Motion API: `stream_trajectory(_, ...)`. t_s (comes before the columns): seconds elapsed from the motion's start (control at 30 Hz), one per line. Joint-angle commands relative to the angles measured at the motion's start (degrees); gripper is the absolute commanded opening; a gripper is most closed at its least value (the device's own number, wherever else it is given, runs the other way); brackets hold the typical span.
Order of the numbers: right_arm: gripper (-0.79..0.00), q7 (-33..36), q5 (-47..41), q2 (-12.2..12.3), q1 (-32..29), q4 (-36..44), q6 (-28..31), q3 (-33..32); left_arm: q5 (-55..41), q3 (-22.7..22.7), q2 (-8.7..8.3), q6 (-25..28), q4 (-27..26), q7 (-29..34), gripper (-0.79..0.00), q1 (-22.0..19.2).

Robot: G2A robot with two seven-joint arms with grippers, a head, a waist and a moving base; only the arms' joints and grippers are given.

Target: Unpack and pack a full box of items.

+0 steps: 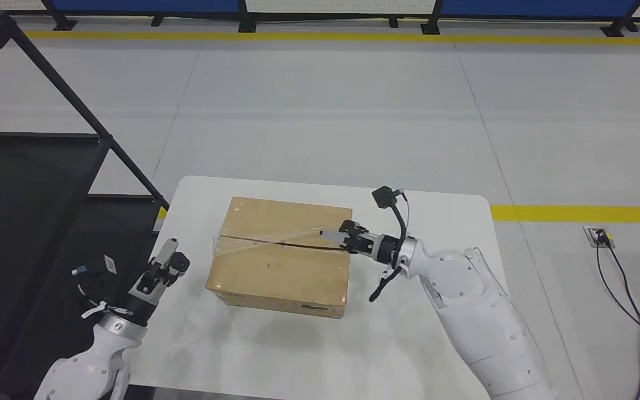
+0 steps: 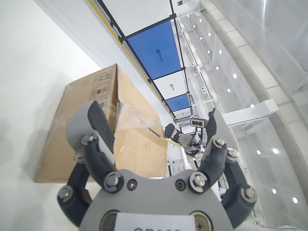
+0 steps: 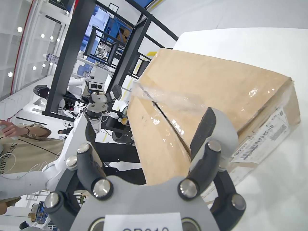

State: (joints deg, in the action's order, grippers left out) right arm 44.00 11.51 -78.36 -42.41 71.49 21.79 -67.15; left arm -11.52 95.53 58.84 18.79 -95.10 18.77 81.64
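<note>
While level, right claw point(image 1: 338, 235) at box point(image 1: 270, 268) seam

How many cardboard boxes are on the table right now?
1. The cardboard box sits in the middle of the table, flaps down under clear tape, with the right gripper at its top seam and the left gripper off its opposite end. Its contents are hidden.

A sealed brown cardboard box point(image 1: 280, 258) fills the middle of the white counter point(image 1: 440, 215). Bare strips run along every side. The left gripper point(image 1: 173, 255), jaws apart, hangs over the left strip. The right gripper point(image 1: 345, 236) straddles the box's right top edge. A black metal frame point(image 1: 103, 140) hems the counter's left side.
</note>
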Motion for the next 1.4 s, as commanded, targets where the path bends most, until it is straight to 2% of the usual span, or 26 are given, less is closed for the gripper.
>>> stream_trajectory(0.0, 0.0, -1.1, 2.5, 0.3, -0.4, 0.5, 3.5, -0.1, 0.0, 0.1, 0.04, -0.2, 0.1, 0.3, 0.0, 0.0)
stream_trajectory(0.2, 0.0, -10.2, 21.2, 0.8, -0.4, 5.3, 6.2, 1.6, -0.2, -0.5, 0.25, -0.9, -0.6, 1.2, 0.0, -0.7)
stream_trajectory(0.23, 0.0, -11.2, 24.6, 0.8, -0.4, 6.0, 6.1, 2.1, -0.3, -0.5, 0.28, -0.9, -0.6, 1.2, 0.0, -0.7)
stream_trajectory(0.27, 0.0, -12.1, 26.7, 0.8, -0.4, 5.8, 3.5, 2.2, -0.2, -0.5, 0.31, -1.0, -0.6, 1.2, 0.0, -0.7)
stream_trajectory(0.57, 0.0, -12.1, 26.7, 0.8, -0.4, 5.8, 3.5, 2.2, -0.1, -0.2, 0.57, -1.2, 0.4, 0.9, 0.0, -0.2)
stream_trajectory(0.63, 0.0, -12.7, 26.6, 0.8, -0.9, 5.6, 5.4, 2.6, 0.0, -0.4, 0.62, -1.7, 0.6, 1.3, 0.0, -0.5)
stream_trajectory(0.7, 0.0, -14.2, 31.3, 1.0, 0.3, 5.2, 7.8, 3.0, 0.2, -0.9, 0.68, -2.3, 0.5, 1.8, 0.0, -1.1)
stream_trajectory(0.83, 0.0, -17.7, 46.5, 1.3, 2.3, 5.5, 7.4, 5.4, 1.0, -1.8, 0.81, -2.8, -0.1, 2.4, 0.0, -2.0)
stream_trajectory(0.93, 0.0, -19.0, 52.3, 1.3, 3.9, 4.0, 8.9, 6.9, 1.5, -2.2, 0.92, -3.1, -0.4, 2.2, 0.0, -2.2)
stream_trajectory(1.03, 0.0, -18.7, 54.5, 1.1, 6.3, 1.6, 10.5, 8.3, 1.7, -2.4, 1.02, -3.1, -0.4, 2.1, 0.0, -2.4)
stream_trajectory(1.07, -0.046, -18.6, 54.8, 1.0, 7.1, 0.7, 10.7, 8.7, 1.8, -2.5, 1.05, -3.1, -0.4, 2.1, 0.0, -2.4)
stream_trajectory(1.13, -0.308, -18.3, 55.5, 0.8, 8.7, -0.8, 11.0, 9.6, 1.8, -2.5, 1.11, -3.2, -0.4, 2.1, 0.0, -2.5)
stream_trajectory(1.17, -0.397, -18.3, 55.8, 0.6, 9.4, -1.5, 11.0, 10.1, 1.9, -2.6, 1.13, -3.3, -0.4, 2.0, 0.0, -2.5)
stream_trajectory(1.2, -0.425, -18.1, 56.0, 0.5, 10.1, -2.3, 11.0, 10.5, 2.0, -2.6, 1.16, -3.4, -0.4, 1.9, 0.0, -2.5)
stream_trajectory(1.23, -0.493, -17.6, 56.3, 0.3, 10.8, -3.1, 10.6, 10.9, 2.0, -2.6, 1.2, -3.4, -0.4, 1.9, 0.0, -2.5)
stream_trajectory(1.33, -0.776, -17.2, 56.4, -0.1, 12.4, -4.7, 11.0, 12.2, 2.3, -2.7, 1.28, -3.5, -0.6, 1.6, 0.0, -2.5)
stream_trajectory(1.37, -0.785, -17.4, 56.4, -0.2, 12.8, -5.2, 11.3, 12.4, 2.4, -2.7, 1.31, -3.5, -0.7, 1.6, 0.0, -2.5)
